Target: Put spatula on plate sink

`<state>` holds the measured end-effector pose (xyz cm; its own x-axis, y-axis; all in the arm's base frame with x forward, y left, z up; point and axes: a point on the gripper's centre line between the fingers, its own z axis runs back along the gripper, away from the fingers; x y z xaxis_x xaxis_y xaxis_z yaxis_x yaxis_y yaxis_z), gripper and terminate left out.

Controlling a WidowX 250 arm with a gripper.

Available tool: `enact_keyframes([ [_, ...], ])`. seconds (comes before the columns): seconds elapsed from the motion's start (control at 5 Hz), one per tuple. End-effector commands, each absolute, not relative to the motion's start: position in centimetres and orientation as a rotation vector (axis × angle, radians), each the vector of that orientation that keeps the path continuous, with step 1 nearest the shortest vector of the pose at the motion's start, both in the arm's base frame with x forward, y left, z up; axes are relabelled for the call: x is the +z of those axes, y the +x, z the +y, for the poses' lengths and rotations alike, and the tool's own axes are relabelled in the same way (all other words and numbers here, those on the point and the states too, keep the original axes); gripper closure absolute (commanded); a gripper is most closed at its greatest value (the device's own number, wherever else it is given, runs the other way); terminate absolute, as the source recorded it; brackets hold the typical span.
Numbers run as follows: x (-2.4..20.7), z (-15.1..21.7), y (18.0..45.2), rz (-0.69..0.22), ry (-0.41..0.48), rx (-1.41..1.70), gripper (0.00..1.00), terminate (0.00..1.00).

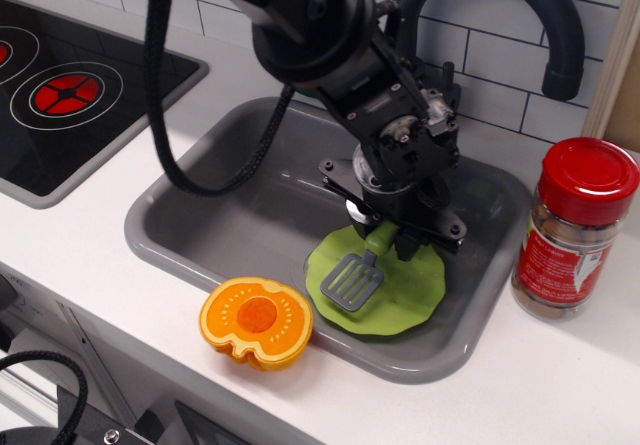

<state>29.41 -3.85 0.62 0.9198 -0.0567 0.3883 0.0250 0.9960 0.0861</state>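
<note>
My gripper [385, 237] is shut on the light-green handle of the spatula [357, 273] and hangs low over the light-green plate [400, 300]. The spatula's grey slotted blade points down-left and sits at or just above the plate's left half; I cannot tell whether it touches. The plate lies in the front right part of the grey sink [190, 215]. The arm hides the plate's back edge and most of the spatula's handle.
An orange ridged pumpkin-like half [256, 320] rests on the sink's front rim. A red-lidded spice jar [575, 230] stands on the counter at the right. A dark faucet [500, 5] arches behind the sink. A black stovetop [60, 95] is at the left.
</note>
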Motion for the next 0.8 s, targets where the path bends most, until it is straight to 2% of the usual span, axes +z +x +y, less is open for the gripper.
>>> enact_keyframes([
  [0.0,2.2,-4.0,30.8,-0.407,0.097,0.002,0.00,0.00],
  [0.2,3.3,-3.4,30.5,-0.421,0.095,0.008,0.00,0.00],
  [0.6,8.7,-1.8,31.0,-0.446,0.037,0.012,0.00,0.00],
])
